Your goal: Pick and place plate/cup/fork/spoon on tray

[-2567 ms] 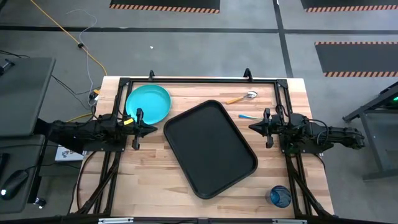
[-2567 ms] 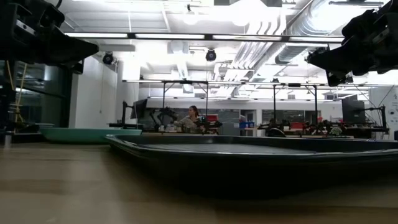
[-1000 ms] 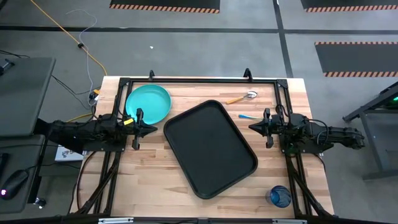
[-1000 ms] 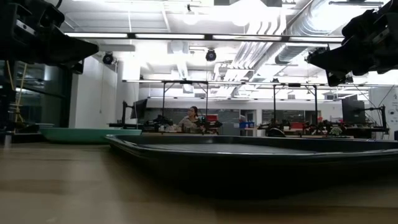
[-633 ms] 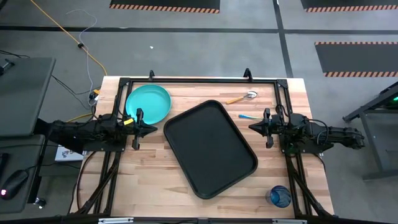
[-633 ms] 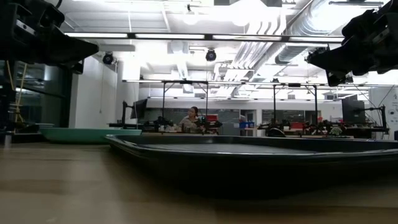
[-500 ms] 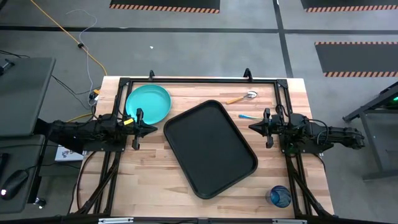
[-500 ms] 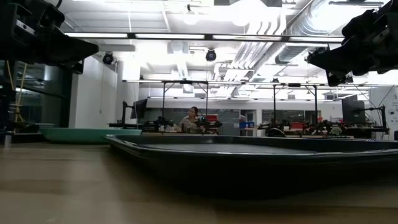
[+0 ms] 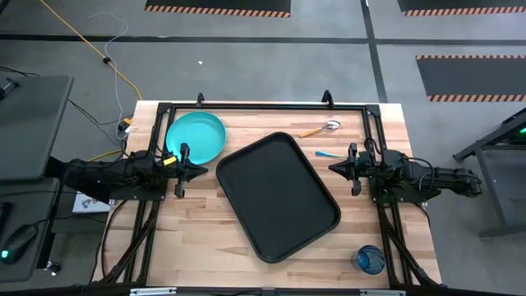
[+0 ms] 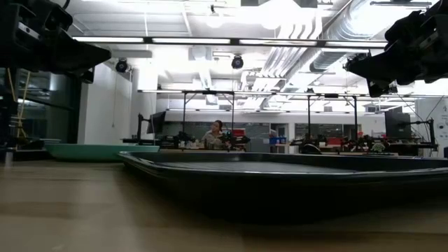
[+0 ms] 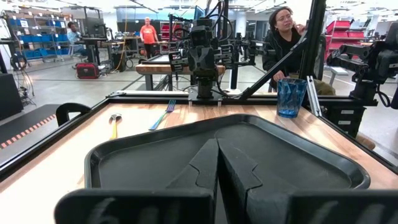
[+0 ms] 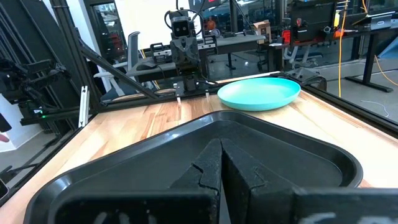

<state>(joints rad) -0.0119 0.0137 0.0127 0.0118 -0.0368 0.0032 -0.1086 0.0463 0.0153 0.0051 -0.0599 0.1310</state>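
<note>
The black tray (image 9: 278,196) lies askew in the middle of the table. The turquoise plate (image 9: 196,136) rests flat at the far left. The orange-handled spoon (image 9: 320,128) and the blue fork (image 9: 329,154) lie at the far right. The blue cup (image 9: 368,260) stands at the near right corner. My left gripper (image 9: 205,171) is shut and empty, left of the tray, above the table. My right gripper (image 9: 331,168) is shut and empty, right of the tray, just near of the fork.
A black frame (image 9: 263,105) runs along the table's far edge and both sides. Bare wood shows at the table's near left (image 9: 189,238). People (image 11: 283,31) stand in the room beyond the table.
</note>
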